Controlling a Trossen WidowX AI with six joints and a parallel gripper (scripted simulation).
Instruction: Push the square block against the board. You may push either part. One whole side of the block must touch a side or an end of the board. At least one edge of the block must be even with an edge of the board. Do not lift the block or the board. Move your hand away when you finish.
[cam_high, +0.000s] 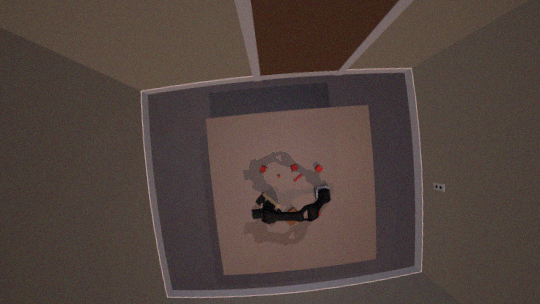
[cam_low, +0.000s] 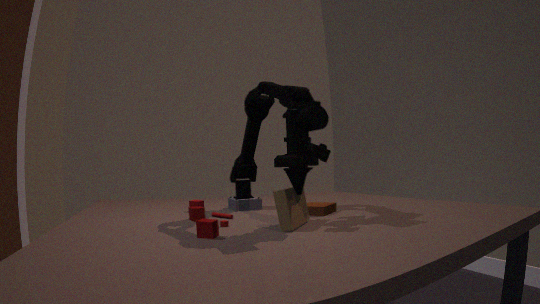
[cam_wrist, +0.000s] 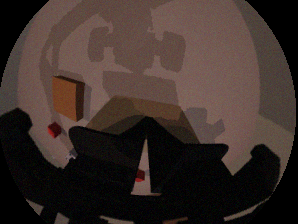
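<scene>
The black tool (cam_low: 298, 190) points straight down with its fingers pressed together and nothing between them, its tip at the upper edge of the pale wooden board (cam_low: 291, 210). That board stands on edge on the tan desk (cam_low: 380, 250) and leans to one side. Just behind it, near the tool, the orange-brown square wooden block (cam_low: 321, 208) lies flat on the desk; whether block and board touch cannot be told. Well apart to the left sit several red cubes (cam_low: 207, 228) and a thin red stick (cam_low: 222, 215).
</scene>
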